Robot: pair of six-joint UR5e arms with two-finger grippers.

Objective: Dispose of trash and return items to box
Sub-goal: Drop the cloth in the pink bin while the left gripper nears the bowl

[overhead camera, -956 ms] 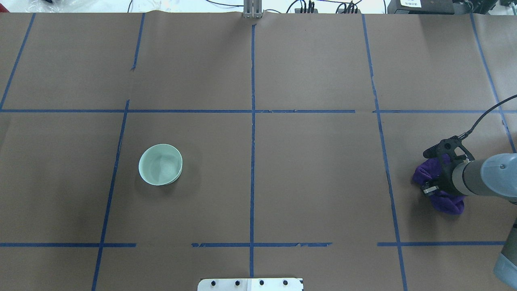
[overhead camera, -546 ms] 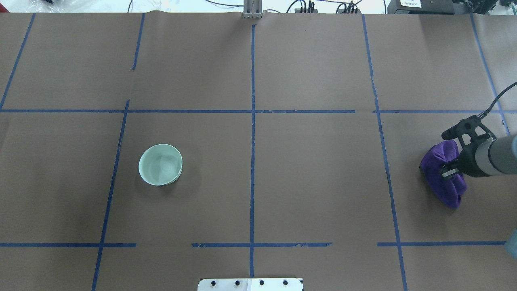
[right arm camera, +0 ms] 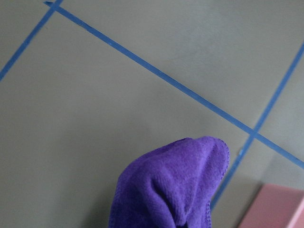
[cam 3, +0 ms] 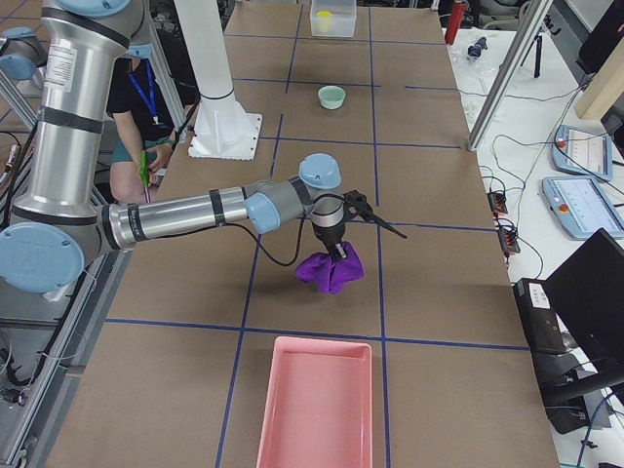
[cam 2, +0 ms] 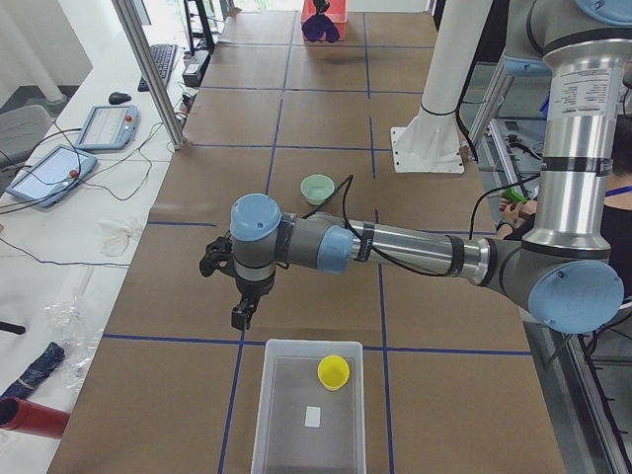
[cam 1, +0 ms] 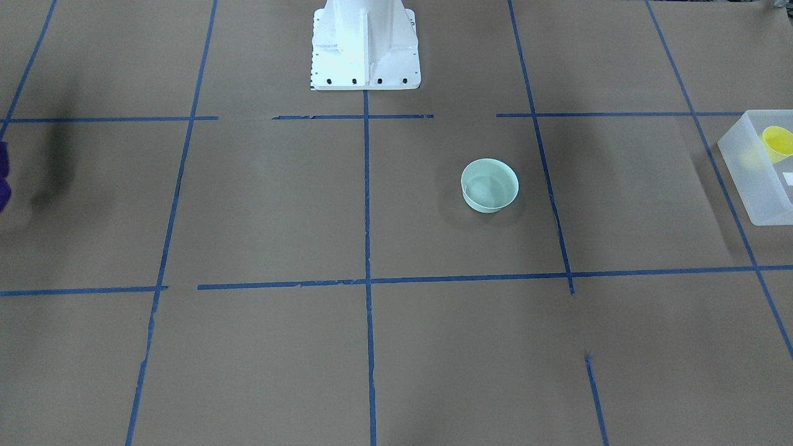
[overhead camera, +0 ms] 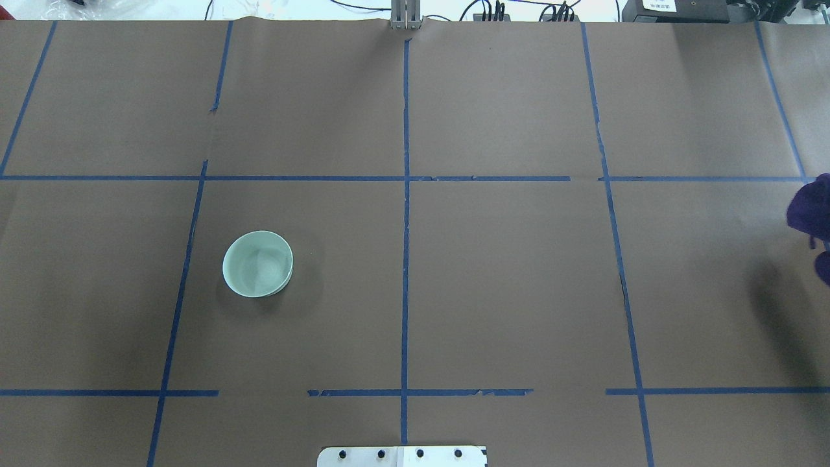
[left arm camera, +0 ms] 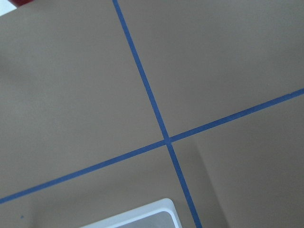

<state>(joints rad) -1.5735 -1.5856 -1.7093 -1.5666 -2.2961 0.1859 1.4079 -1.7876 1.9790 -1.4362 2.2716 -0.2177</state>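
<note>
The pale mint-green bowl (overhead camera: pixel 257 264) stands upright and empty on the brown table; it also shows in the front view (cam 1: pixel 489 186). The yellow cup (cam 2: pixel 333 371) sits inside the frosted white box (cam 2: pixel 306 415) at the table's left end. My left gripper (cam 2: pixel 240 318) hangs just beyond the box's far edge, and I cannot tell whether it is open. My right gripper (cam 3: pixel 331 252) holds a purple cloth (cam 3: pixel 330 271) off the table near a pink tray (cam 3: pixel 314 405). The cloth (right arm camera: pixel 175 185) hangs in the right wrist view, and only its edge (overhead camera: pixel 810 214) shows in the overhead view.
The white robot base (cam 1: pixel 364 43) stands at the table's near-middle edge. Blue tape lines grid the brown paper. The box's corner (left arm camera: pixel 142 216) shows in the left wrist view. Tablets and cables lie on side benches, and a person sits behind the robot.
My right gripper has lifted the purple cloth and carried it rightward, mostly past the overhead view's right edge. The bowl has not moved.
</note>
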